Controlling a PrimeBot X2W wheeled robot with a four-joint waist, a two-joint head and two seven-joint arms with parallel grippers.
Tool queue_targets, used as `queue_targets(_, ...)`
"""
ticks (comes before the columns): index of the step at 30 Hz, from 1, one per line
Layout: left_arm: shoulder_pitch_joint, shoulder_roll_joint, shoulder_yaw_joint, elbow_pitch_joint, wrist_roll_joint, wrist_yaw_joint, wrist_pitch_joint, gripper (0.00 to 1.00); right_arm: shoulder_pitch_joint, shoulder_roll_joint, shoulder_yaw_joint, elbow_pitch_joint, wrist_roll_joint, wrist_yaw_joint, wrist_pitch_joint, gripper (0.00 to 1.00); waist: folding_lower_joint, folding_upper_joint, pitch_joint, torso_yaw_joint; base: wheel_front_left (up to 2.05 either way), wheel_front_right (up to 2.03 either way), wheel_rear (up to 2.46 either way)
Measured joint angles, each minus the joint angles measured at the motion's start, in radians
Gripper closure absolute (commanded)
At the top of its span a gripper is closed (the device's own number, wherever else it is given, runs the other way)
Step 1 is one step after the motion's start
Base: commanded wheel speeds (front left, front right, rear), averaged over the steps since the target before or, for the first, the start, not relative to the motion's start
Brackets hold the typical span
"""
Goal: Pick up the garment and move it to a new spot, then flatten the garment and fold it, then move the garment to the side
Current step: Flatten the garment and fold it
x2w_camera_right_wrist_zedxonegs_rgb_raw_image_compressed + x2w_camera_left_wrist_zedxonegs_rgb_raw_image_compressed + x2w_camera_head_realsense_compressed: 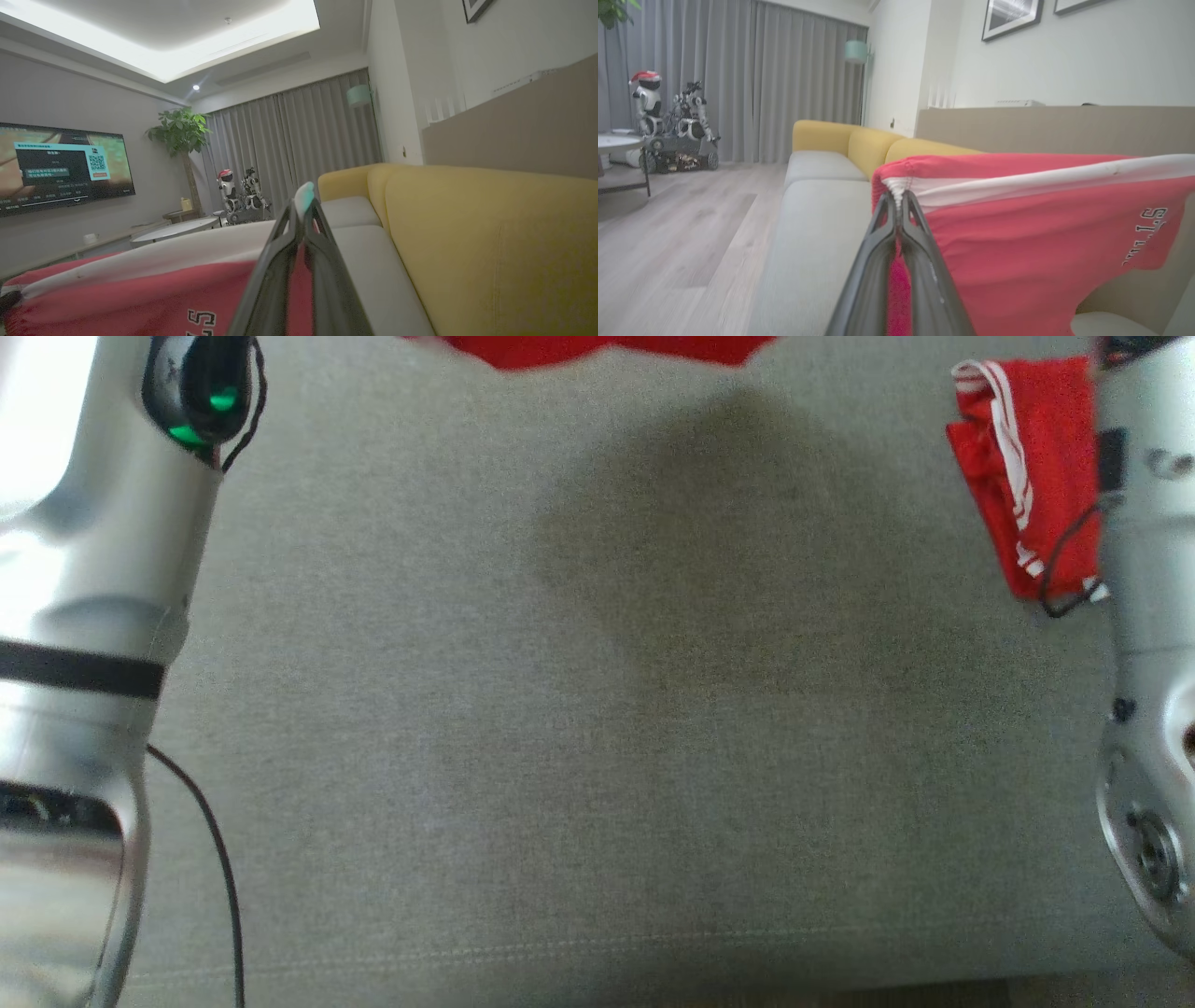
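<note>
Left gripper [899, 198]: both dark fingers pressed together, clamped on the gathered white-banded corner of the garment [1017, 233]. Right gripper [301, 212]: fingers likewise closed, pinching the opposite end of the same white band, red cloth showing between them. Garment: red, white trim along the upper edge, pale outlined lettering near one side; held off the sofa and stretched taut between the two grippers, the body hanging below the band; in the head view its lower hem shows as a red strip at the top edge, above the seat. Left forearm [84, 569] and right forearm [1144, 616]: pale, one at each side of the head view. Grey seat [560, 756]: a soft shadow across its middle. Second red cloth [1027, 457]: white stripes, lying bunched on the seat just beside the right forearm, part hidden behind it. Yellow backrest [467, 242]: along the seat's far side, tan panel [1041, 128] behind it. Farther off: round table [187, 229], small robot figures [668, 121], one with a red hat, potted plant [180, 130], lit television [60, 168], grey curtains [761, 84], framed pictures [1011, 16] on the wall
</note>
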Motion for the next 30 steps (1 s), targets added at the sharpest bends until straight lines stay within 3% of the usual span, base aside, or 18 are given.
queue_targets(5, -0.035, -0.063, 0.014, 0.246, 0.002, -0.039, -0.018, 1.00, -0.062, 0.029, 0.083, 0.293, 0.015, 0.000, -0.042, 1.00, 0.0000, 0.0000, 0.053, -0.020, 0.00, 0.00, 0.00)
queue_targets(11, -0.015, -0.118, 0.040, 0.403, 0.002, -0.060, -0.020, 1.00, -0.059, 0.043, 0.186, 0.471, 0.053, 0.000, -0.063, 1.00, 0.0001, 0.0000, 0.110, -0.029, 0.00, 0.00, 0.00)
queue_targets(16, 0.072, -0.137, 0.076, 0.430, 0.002, -0.077, -0.020, 1.00, -0.007, 0.044, 0.253, 0.486, 0.114, 0.000, -0.127, 1.00, 0.0002, -0.0001, 0.136, -0.024, 0.00, 0.00, 0.00)
queue_targets(22, 0.238, -0.151, 0.135, 0.337, 0.025, -0.091, -0.020, 1.00, 0.214, 0.039, 0.287, 0.448, 0.193, 0.000, -0.166, 1.00, 0.0001, 0.0000, 0.113, -0.014, 0.00, 0.00, 0.00)
queue_targets(26, 0.411, -0.162, 0.163, 0.229, 0.053, -0.100, -0.020, 1.00, 0.404, 0.005, 0.304, 0.358, 0.198, 0.000, -0.174, 1.00, 0.0000, 0.0000, 0.072, -0.008, 0.00, 0.00, 0.00)
queue_targets(30, 0.606, -0.165, 0.176, 0.129, 0.077, -0.100, -0.020, 1.00, 0.612, -0.019, 0.251, 0.184, 0.177, 0.000, -0.174, 1.00, 0.0000, 0.0000, 0.024, -0.008, 0.00, 0.00, 0.00)
